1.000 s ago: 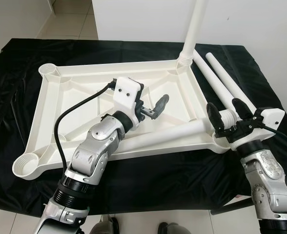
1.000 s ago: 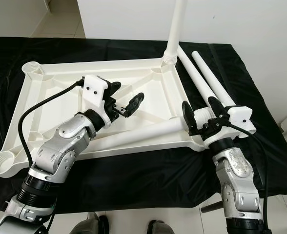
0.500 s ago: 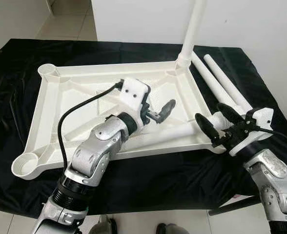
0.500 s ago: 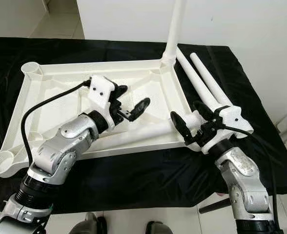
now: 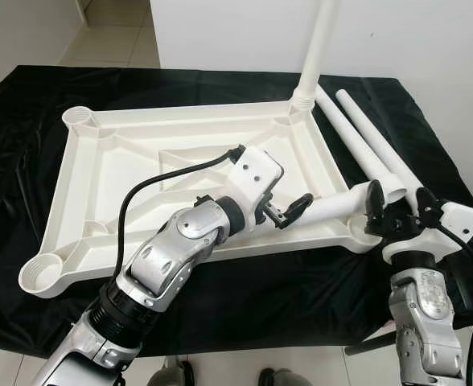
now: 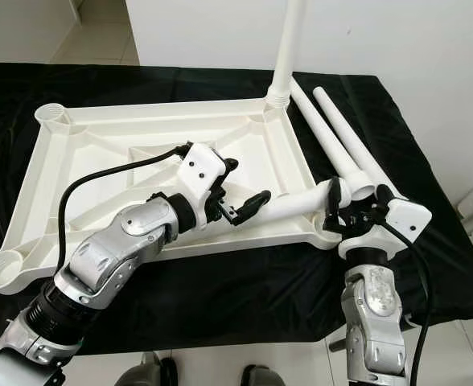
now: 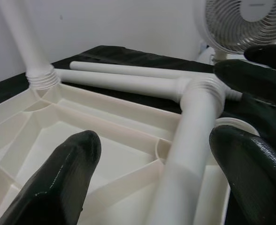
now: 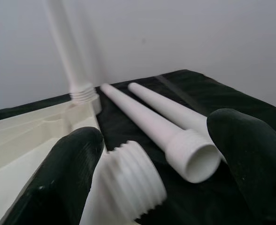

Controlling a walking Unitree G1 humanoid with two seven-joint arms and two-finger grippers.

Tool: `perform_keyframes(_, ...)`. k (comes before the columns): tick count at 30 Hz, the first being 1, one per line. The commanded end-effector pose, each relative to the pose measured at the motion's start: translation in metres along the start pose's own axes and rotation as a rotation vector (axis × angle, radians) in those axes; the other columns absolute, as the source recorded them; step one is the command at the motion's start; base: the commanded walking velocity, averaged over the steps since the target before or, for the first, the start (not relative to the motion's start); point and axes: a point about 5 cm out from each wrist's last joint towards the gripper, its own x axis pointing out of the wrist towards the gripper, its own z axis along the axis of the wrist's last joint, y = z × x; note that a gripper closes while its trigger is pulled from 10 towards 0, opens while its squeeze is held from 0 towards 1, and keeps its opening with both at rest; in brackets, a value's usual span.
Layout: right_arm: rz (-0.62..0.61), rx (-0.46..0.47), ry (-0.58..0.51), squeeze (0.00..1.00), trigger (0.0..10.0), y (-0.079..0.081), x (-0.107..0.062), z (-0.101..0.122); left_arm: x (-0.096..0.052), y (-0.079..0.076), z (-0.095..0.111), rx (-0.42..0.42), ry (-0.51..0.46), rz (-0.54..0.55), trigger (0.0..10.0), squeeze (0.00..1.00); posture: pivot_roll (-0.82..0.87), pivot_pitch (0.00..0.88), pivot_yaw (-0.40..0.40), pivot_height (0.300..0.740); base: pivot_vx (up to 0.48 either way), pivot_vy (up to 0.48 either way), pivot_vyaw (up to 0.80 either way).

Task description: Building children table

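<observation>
White tabletop (image 5: pixel 180 153) lying upside down on the black-covered table (image 5: pixel 27 104). One leg (image 5: pixel 321 44) standing screwed in at the far right corner. Two loose legs (image 5: pixel 365 145) lying side by side just right of the tabletop. Another leg (image 6: pixel 301 201) lying tilted near the right front corner socket (image 5: pixel 357 237). Left claw (image 5: pixel 289 213) spread wide around its middle. Right claw (image 6: pixel 353 211) spread wide beside its threaded end, not squeezing.

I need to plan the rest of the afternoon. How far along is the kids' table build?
Early. One leg already stands upright in the far right corner socket of the upturned tabletop. A second leg lies tilted between the open fingers of the left gripper, its threaded end near the near right socket. Two loose legs lie on the black cloth.
</observation>
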Motion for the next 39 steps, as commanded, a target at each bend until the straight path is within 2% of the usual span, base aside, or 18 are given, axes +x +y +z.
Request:
perform_keyframes(1,-0.066,-0.025,0.026,0.00,10.0,-0.006,-0.007,-0.006,-0.002,-0.024,-0.005,0.032,0.030,-0.398,10.0,0.00,-0.02,0.138,0.009,0.740,0.000,0.000,0.00)
perform_keyframes(2,-0.066,-0.025,0.026,0.00,10.0,-0.006,-0.007,-0.006,-0.002,-0.024,-0.005,0.032,0.030,-0.398,10.0,0.00,-0.02,0.138,0.009,0.740,0.000,0.000,0.00)
perform_keyframes(5,-0.113,-0.021,0.047,0.00,10.0,-0.007,-0.011,-0.011,0.000,-0.027,-0.019,0.070,0.119,-0.417,10.0,0.00,-0.03,0.134,0.015,0.740,0.000,0.000,0.00)
perform_keyframes(10,-0.123,-0.019,0.044,0.00,10.0,-0.007,-0.011,-0.012,0.002,-0.027,-0.025,0.084,0.160,-0.413,10.0,0.00,-0.03,0.131,0.017,0.740,0.000,0.000,0.00)
perform_keyframes(14,-0.149,-0.026,0.036,0.00,10.0,-0.008,-0.011,-0.012,0.011,-0.021,-0.039,0.115,0.264,-0.362,10.0,0.00,-0.03,0.125,0.024,0.740,0.000,0.000,0.00)
perform_keyframes(20,-0.162,-0.024,0.036,0.00,10.0,-0.006,-0.011,-0.012,0.017,-0.014,-0.044,0.148,0.315,-0.323,10.0,0.00,-0.04,0.122,0.035,0.740,0.000,0.000,0.00)
perform_keyframes(22,-0.175,-0.023,0.039,0.00,10.0,-0.005,-0.013,-0.013,0.024,-0.007,-0.047,0.173,0.353,-0.289,10.0,0.00,-0.05,0.121,0.047,0.740,0.000,0.000,0.00)
perform_keyframes(32,-0.202,-0.026,0.050,0.00,10.0,-0.005,-0.021,-0.014,0.036,0.011,-0.029,0.156,0.320,-0.231,10.0,0.00,-0.05,0.129,0.058,0.740,0.000,0.000,0.00)
perform_keyframes(39,-0.204,-0.022,0.054,0.00,10.0,-0.003,-0.021,-0.015,0.045,0.019,-0.033,0.155,0.365,-0.181,10.0,0.00,-0.05,0.147,0.057,0.740,0.000,0.000,0.00)
